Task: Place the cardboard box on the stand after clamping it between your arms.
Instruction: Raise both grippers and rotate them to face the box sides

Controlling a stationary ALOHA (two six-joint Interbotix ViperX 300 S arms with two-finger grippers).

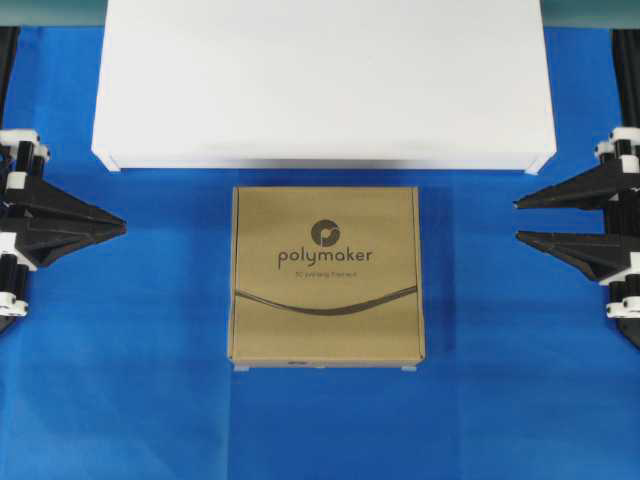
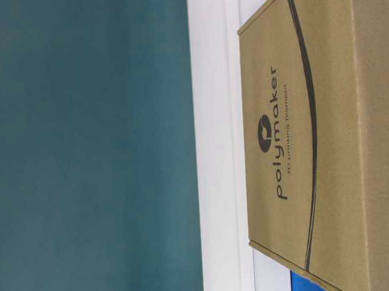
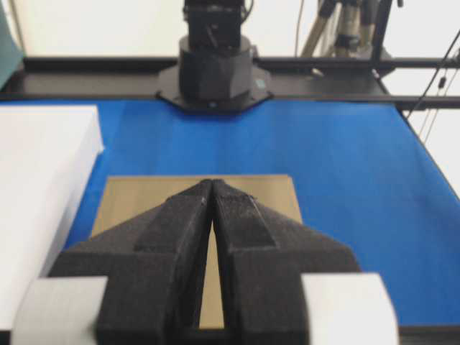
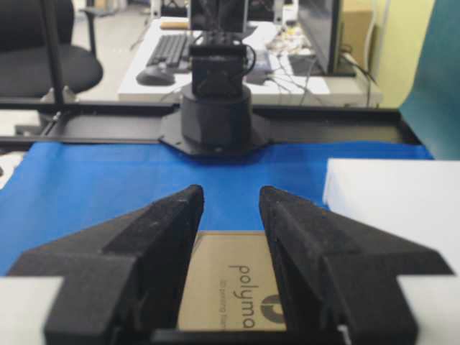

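The cardboard box [image 1: 327,275] lies flat on the blue cloth, logo up, just in front of the white stand [image 1: 325,80]. My left gripper [image 1: 122,226] is shut, its tips meeting, and points at the box's left side from a clear gap away. In the left wrist view that gripper [image 3: 213,183] is short of the box [image 3: 136,194], with the stand [image 3: 43,180] at the left. My right gripper [image 1: 517,220] stands open with nothing between its fingers, apart from the box's right side. Between its jaws the right wrist view [image 4: 231,194] shows the box [image 4: 226,280].
The blue cloth [image 1: 130,400] covers the table around the box. A narrow strip of cloth separates box and stand. Each wrist view shows the opposite arm's black base [image 3: 215,68] [image 4: 215,118] at the far edge. A teal backdrop [image 2: 90,151] stands behind the stand [image 2: 220,144].
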